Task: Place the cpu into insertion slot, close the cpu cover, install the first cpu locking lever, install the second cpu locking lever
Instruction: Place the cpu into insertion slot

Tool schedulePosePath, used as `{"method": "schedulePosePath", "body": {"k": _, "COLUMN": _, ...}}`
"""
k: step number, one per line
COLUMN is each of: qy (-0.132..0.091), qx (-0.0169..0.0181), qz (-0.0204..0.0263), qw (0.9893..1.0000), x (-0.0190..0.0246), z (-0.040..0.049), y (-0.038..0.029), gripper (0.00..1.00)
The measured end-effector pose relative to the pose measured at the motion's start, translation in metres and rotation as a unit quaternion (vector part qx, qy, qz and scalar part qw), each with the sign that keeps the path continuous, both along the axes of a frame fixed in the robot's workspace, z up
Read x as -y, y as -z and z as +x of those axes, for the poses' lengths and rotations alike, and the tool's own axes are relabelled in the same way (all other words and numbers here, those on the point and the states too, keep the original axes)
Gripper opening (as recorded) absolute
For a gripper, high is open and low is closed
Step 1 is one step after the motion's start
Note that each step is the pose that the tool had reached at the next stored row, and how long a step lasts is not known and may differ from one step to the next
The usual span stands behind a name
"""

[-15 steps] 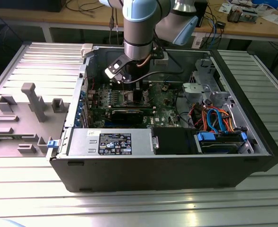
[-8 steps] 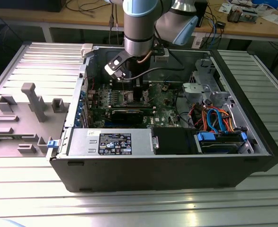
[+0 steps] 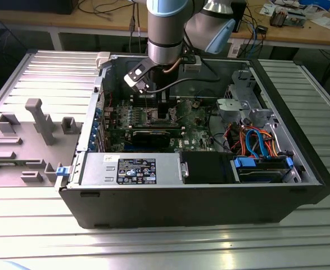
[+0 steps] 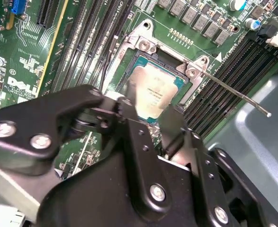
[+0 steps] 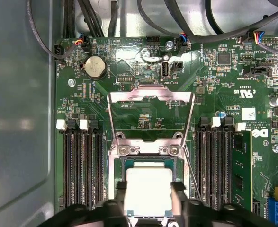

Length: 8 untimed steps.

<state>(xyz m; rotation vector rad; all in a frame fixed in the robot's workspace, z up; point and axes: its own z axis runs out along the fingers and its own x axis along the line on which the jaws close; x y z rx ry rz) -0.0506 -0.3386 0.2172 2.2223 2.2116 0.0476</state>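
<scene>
First wrist view: gripper [image 5: 149, 188] part open around cpu [image 5: 148, 201] at insertion slot [image 5: 150, 162], cpu cover [image 5: 150, 93] open; we judge seating needs squareness.

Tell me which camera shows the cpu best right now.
The first wrist view: the cpu faces the camera squarely, nearly whole. The second wrist view shows it slanted, partly behind the claw. In the exterior view the arm stands over that spot.
</scene>
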Motion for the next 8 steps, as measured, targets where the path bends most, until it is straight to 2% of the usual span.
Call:
{"method": "schedulePosePath", "body": {"k": 1, "qy": 0.0, "qx": 0.0, "qz": 0.0, "qw": 1.0, "x": 0.0, "z": 0.0, "y": 0.0, "gripper": 0.47}}
{"method": "schedulePosePath", "body": {"k": 2, "qy": 0.0, "qx": 0.0, "qz": 0.0, "qw": 1.0, "x": 0.0, "z": 0.0, "y": 0.0, "gripper": 0.41}}
{"method": "schedulePosePath", "body": {"k": 4, "qy": 0.0, "qx": 0.0, "qz": 0.0, "qw": 1.0, "x": 0.0, "z": 0.0, "y": 0.0, "gripper": 0.39}}
{"method": "schedulePosePath", "body": {"k": 6, "qy": 0.0, "qx": 0.0, "qz": 0.0, "qw": 1.0, "x": 0.0, "z": 0.0001, "y": 0.0, "gripper": 0.26}}
{"method": "schedulePosePath", "body": {"k": 7, "qy": 0.0, "qx": 0.0, "qz": 0.0, "qw": 1.0, "x": 0.0, "z": 0.0001, "y": 0.0, "gripper": 0.26}}
{"method": "schedulePosePath", "body": {"k": 8, "qy": 0.0, "qx": 0.0, "qz": 0.0, "qw": 1.0, "x": 0.0, "z": 0.0001, "y": 0.0, "gripper": 0.21}}
